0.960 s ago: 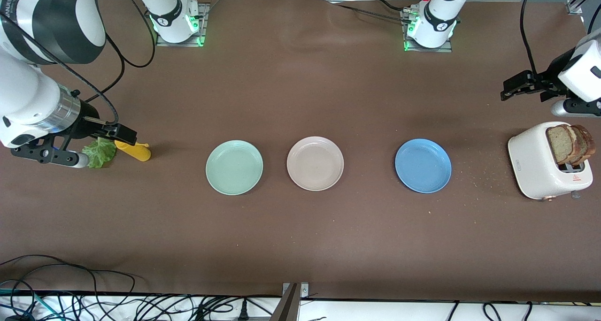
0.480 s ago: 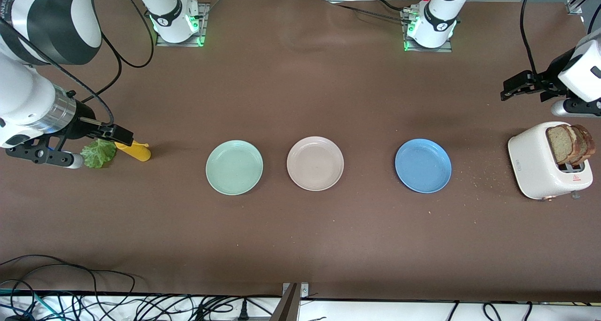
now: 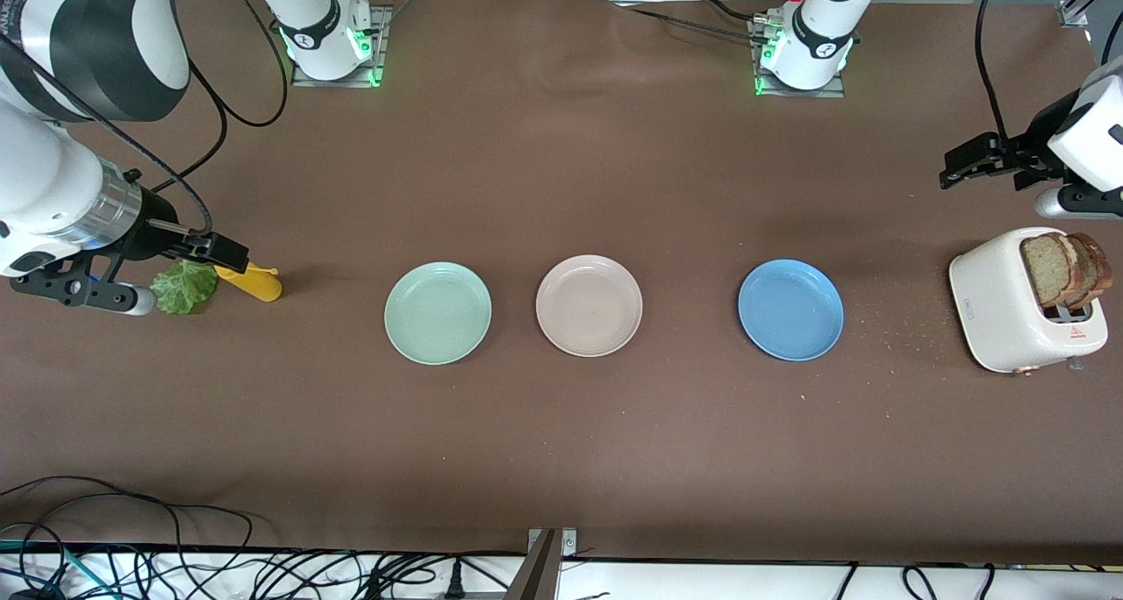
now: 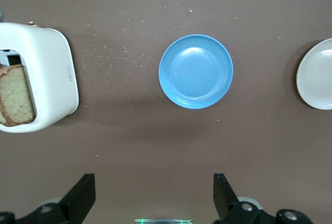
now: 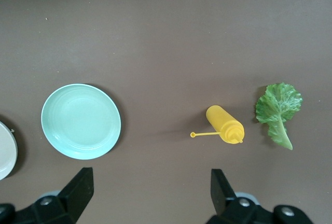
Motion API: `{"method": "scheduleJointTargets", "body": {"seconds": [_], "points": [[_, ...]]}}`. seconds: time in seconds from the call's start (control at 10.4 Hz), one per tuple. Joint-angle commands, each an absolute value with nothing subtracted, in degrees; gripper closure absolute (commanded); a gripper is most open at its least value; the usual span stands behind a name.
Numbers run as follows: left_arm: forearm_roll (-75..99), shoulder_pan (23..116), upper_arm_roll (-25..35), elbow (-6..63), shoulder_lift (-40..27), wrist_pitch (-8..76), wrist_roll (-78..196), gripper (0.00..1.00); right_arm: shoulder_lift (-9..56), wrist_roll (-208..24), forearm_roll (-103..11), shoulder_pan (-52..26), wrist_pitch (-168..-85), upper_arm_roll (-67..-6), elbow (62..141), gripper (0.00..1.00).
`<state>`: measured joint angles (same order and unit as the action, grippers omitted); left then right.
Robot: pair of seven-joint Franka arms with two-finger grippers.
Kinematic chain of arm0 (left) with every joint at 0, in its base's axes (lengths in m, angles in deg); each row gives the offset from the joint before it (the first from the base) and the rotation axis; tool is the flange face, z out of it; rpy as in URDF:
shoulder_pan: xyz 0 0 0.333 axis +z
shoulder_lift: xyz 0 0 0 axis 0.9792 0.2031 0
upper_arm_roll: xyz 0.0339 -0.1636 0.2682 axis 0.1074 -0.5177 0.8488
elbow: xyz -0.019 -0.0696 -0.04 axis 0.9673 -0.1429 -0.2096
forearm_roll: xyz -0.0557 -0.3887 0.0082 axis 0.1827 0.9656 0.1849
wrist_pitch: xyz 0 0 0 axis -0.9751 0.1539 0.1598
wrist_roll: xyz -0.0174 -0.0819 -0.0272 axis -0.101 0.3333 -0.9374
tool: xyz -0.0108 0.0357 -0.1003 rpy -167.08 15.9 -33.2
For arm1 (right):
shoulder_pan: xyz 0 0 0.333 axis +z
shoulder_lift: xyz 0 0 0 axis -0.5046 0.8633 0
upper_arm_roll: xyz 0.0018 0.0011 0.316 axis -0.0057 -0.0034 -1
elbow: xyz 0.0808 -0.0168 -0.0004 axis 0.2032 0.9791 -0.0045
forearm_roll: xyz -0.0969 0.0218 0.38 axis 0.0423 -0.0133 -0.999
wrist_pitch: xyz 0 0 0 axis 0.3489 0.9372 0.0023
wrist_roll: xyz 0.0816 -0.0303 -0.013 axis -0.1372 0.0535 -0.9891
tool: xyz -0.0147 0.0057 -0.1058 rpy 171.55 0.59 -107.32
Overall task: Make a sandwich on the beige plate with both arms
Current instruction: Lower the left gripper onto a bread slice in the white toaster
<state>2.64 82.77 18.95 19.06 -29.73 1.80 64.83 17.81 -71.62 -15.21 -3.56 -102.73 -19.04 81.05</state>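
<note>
Beige plate [image 3: 589, 305] is sitting empty, center frame, btwn mint plate [image 3: 438, 312] and blue plate [image 3: 790, 310]. Left gripper [image 3: 961, 163], upper right, and right gripper [image 3: 211, 251], mid left, are both hovering w/ jaws spread, holding nothing.

Risk: bread slices [image 3: 1066, 269] are standing tight in the toaster [image 3: 1009, 306], so a pinch could be dragging both out. Plates are lookalikes, so wrong-plate drop is possible.

Front view is half hiding the lettuce [image 5: 278, 110] under the right wrist; right wrist view is showing it whole, beside the mustard bottle [image 5: 224, 124].

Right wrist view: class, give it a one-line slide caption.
Open right gripper above a green plate, a lying mustard bottle and a lettuce leaf.
</note>
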Motion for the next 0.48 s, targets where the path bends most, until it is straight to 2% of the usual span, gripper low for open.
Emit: {"method": "scheduleJointTargets", "body": {"seconds": [0.0, 0.1, 0.38], "points": [[-1.08, 83.11, 18.96, 17.63, -28.24, -0.26, 65.71, 0.0, 18.08, -72.01, -15.74, -3.76, -101.71, -18.91, 79.8, 0.0], [-1.09, 83.38, 19.3, 17.02, -25.97, -0.35, 65.45, 0.0, 18.08, -72.01, -15.82, -3.85, -101.71, -18.91, 79.8, 0.0], [-3.28, 83.55, 19.31, 17.11, -24.81, -0.27, 65.35, 0.0, 18.08, -71.92, -15.91, -3.85, -101.88, -18.91, 79.8, 0.0]]}}
